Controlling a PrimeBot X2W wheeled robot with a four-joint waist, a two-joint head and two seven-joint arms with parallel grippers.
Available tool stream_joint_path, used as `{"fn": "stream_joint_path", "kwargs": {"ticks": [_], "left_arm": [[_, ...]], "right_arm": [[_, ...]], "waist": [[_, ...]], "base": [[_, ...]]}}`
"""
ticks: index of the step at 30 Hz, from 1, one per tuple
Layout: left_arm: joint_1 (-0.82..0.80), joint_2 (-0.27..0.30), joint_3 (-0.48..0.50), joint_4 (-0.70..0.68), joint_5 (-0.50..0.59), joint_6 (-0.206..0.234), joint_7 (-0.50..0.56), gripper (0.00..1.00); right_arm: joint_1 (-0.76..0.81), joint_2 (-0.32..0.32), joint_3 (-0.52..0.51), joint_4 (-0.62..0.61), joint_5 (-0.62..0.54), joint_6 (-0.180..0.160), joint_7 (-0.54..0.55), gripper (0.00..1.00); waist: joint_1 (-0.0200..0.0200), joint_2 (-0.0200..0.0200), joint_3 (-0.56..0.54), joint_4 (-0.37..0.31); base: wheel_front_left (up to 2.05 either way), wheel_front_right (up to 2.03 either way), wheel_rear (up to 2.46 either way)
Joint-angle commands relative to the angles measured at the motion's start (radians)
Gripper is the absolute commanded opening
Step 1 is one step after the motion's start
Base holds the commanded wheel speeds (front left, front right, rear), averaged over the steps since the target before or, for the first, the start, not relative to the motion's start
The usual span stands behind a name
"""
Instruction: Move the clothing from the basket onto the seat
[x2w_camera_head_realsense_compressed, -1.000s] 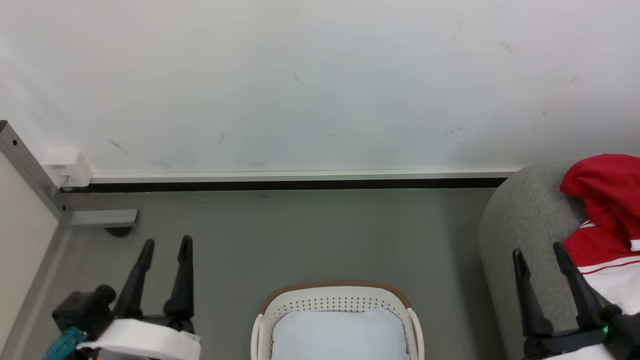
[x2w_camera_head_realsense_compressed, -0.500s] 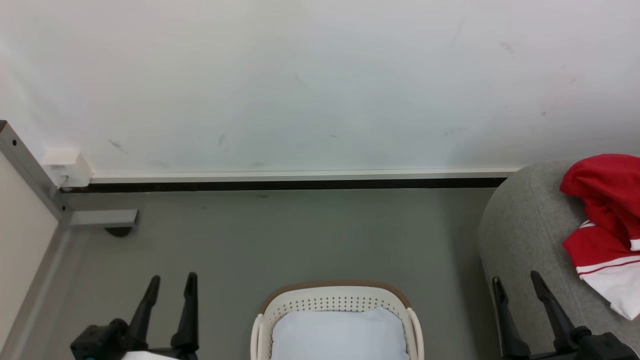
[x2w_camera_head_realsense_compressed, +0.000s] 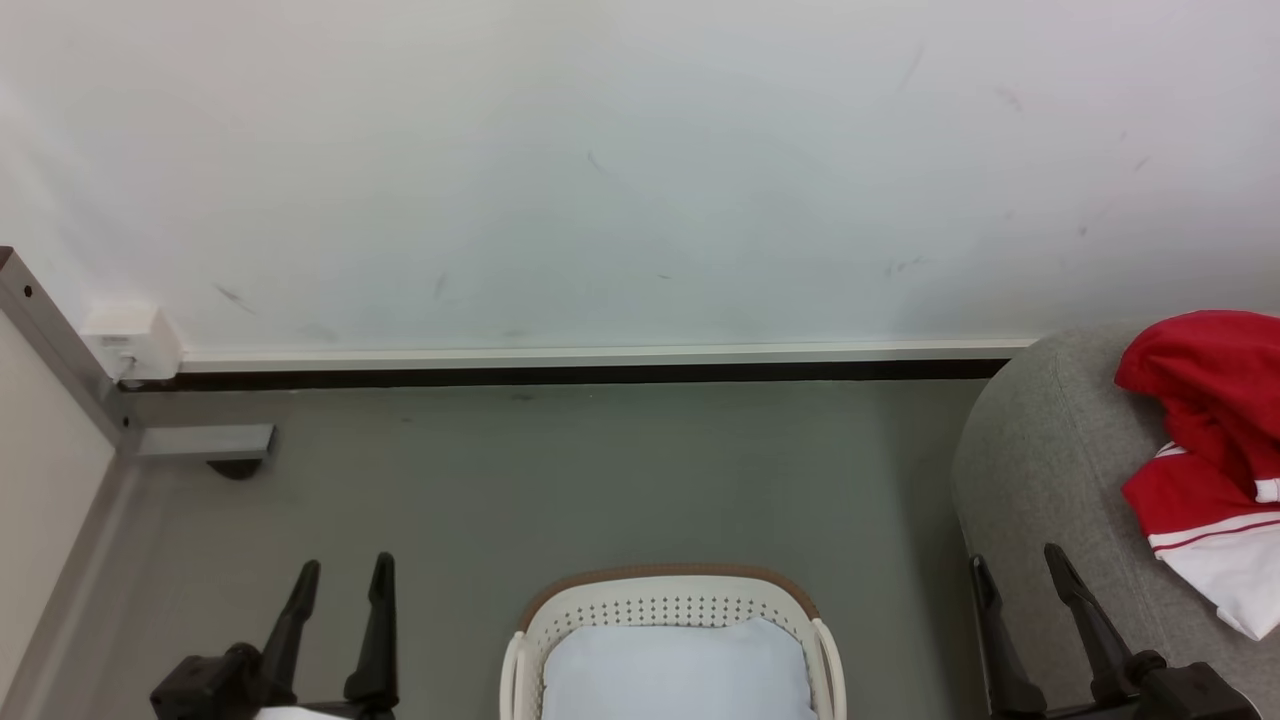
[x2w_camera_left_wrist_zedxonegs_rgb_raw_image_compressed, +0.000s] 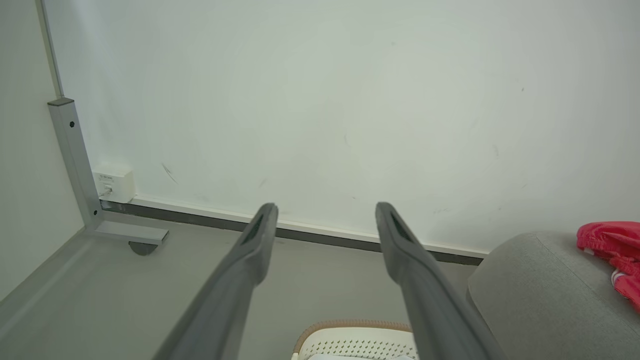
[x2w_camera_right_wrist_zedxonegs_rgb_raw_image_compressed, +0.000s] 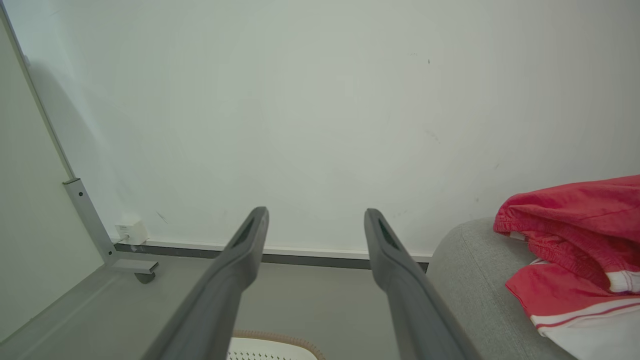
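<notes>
As the right end effector (x2w_camera_head_realsense_compressed: 1014, 555) backs off the clothing (x2w_camera_head_realsense_compressed: 1200, 420) on the seat (x2w_camera_head_realsense_compressed: 1040, 470), spread empty like the left end effector (x2w_camera_head_realsense_compressed: 347, 561), the task looks done

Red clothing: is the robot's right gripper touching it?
Apart. In the head view, bare grey seat shows between the open right gripper and the red clothing.
</notes>
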Motion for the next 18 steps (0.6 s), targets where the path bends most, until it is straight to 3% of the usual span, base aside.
{"fn": "stream_joint_path", "kwargs": {"ticks": [1, 10, 11, 18], "left_arm": [[-0.007, 0.000, 0.008, 0.002, 0.010, -0.002, 0.000, 1.00], [-0.004, -0.013, 0.025, 0.015, 0.030, -0.012, 0.000, 1.00], [-0.001, -0.012, 0.022, 0.014, 0.022, -0.011, 0.000, 0.00], [0.001, -0.018, 0.033, 0.048, -0.055, -0.012, 0.029, 0.00]], "right_arm": [[-0.013, 0.001, 0.000, 0.002, 0.003, -0.002, -0.003, 1.00], [-0.015, 0.001, 0.005, -0.001, 0.018, -0.002, -0.004, 1.00], [-0.003, 0.000, 0.007, 0.002, 0.013, 0.000, 0.000, 0.00], [0.014, -0.004, 0.005, 0.022, 0.097, 0.000, 0.015, 0.00]], "waist": [[0.0000, 0.0000, 0.000, 0.000], [0.0000, 0.0000, -0.002, -0.006], [0.0001, 0.0000, -0.002, -0.006], [0.0000, 0.0000, -0.002, -0.005]], "base": [[0.00, 0.00, 0.00], [0.00, 0.00, 0.00], [0.00, 0.00, 0.00], [0.00, 0.00, 0.00]]}}
